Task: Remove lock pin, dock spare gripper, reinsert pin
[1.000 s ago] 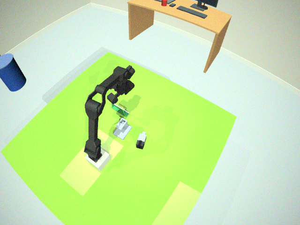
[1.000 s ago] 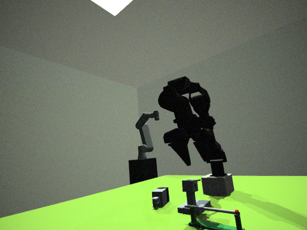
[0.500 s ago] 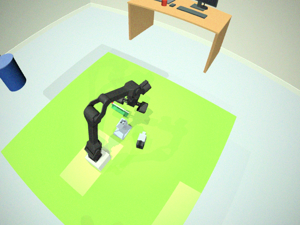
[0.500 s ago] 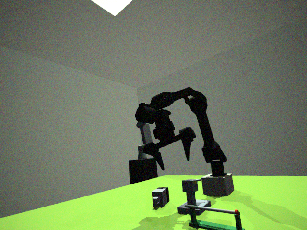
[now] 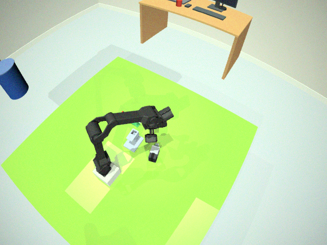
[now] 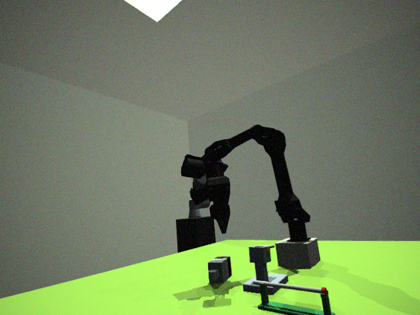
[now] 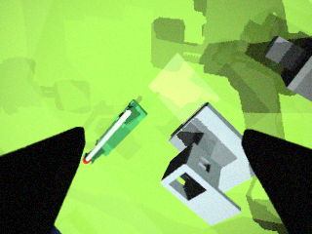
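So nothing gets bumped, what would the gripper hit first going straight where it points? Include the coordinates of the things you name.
Probably the green mat [image 5: 211,131] [image 6: 135,298] [image 7: 107,29], for the gripper's [image 5: 152,129] [image 6: 222,230] [image 7: 163,132] middle; a finger might clip the mount [image 5: 130,145] [image 6: 259,254] [image 7: 214,207], but depth is unclear.

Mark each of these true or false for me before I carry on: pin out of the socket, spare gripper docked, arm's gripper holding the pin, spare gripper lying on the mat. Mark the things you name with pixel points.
The lock pin is out of the socket. True: the pin [image 6: 290,287] [image 7: 108,136] lies along the green rack [image 6: 294,308] [image 7: 122,137].
The spare gripper is docked in the mount. False: the spare gripper [image 5: 154,153] [image 6: 219,270] [image 7: 166,136] is apart from the mount [image 5: 133,142] [image 6: 261,268] [image 7: 219,161].
The arm's gripper is holding the pin. False: the gripper [image 6: 222,231] is open with nothing between its fingers.
The spare gripper lies on the green mat [image 5: 211,171] [image 6: 102,298] [image 7: 58,44]. True.
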### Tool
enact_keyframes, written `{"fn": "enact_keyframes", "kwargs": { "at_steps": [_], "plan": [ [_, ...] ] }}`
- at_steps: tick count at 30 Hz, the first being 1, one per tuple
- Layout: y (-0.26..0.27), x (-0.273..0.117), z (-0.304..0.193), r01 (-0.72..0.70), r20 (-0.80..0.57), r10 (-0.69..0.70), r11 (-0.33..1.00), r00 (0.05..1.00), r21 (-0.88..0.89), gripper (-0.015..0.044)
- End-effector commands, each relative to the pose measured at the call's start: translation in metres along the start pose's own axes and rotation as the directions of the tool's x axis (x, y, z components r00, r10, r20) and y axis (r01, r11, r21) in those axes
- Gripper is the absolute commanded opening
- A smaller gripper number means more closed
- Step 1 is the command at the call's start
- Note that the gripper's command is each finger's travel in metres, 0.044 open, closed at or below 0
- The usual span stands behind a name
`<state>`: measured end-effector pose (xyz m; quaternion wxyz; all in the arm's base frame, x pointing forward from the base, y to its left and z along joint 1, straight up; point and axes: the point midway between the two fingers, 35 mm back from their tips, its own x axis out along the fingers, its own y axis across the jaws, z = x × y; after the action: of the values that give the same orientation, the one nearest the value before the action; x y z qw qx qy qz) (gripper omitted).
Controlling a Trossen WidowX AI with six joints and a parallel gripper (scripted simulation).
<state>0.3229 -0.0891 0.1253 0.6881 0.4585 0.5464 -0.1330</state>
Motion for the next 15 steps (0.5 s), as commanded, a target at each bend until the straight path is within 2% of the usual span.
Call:
{"fn": "enact_keyframes", "kwargs": {
  "at_steps": [1, 6, 12, 15],
  "plan": [
    [-0.061, -0.023, 0.007, -0.204, 0.147, 0.151, 0.497, 0.978, 0.844, 0.044],
    [-0.082, -0.032, 0.008, -0.249, 0.218, 0.19, 0.158, 0.957, 0.956, 0.044],
    [-0.104, -0.041, 0.011, -0.236, 0.296, 0.223, -0.262, 0.929, 0.936, 0.044],
    [-0.107, -0.042, 0.011, -0.228, 0.306, 0.226, -0.314, 0.925, 0.922, 0.044]
  ]
}}
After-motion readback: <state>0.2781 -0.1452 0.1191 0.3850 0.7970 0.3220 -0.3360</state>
